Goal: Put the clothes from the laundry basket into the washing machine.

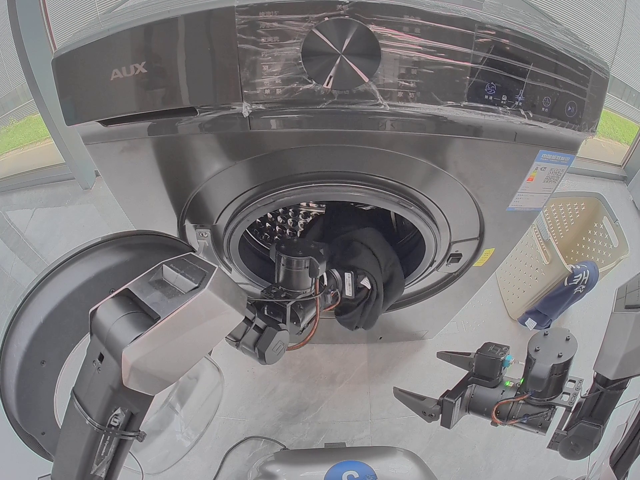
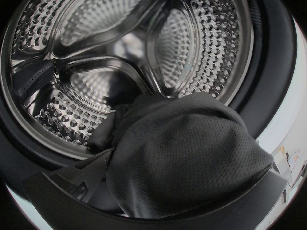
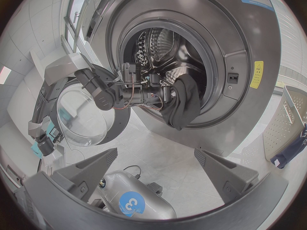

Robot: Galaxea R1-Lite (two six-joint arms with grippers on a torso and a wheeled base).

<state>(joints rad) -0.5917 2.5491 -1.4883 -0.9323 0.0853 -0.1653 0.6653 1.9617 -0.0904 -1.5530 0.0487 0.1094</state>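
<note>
The washing machine [image 1: 333,168] stands with its round opening uncovered and the steel drum [image 2: 105,48] visible inside. A black garment [image 1: 367,275] hangs over the opening's lower rim, partly in the drum and partly outside. My left gripper [image 1: 357,281] is at the opening under that cloth [image 2: 192,150]. One of its fingers [image 2: 89,173] stands wide to the side and the other is covered, so it looks open. My right gripper [image 1: 420,375] hovers low over the floor in front of the machine, open and empty. A blue garment [image 1: 567,291] hangs out of the laundry basket [image 1: 580,235].
The machine's door [image 1: 40,341] is swung open to the left, beside my left arm. The beige basket stands upright by the machine's right side. Grey tiled floor [image 1: 347,395] lies open between the machine and my right gripper.
</note>
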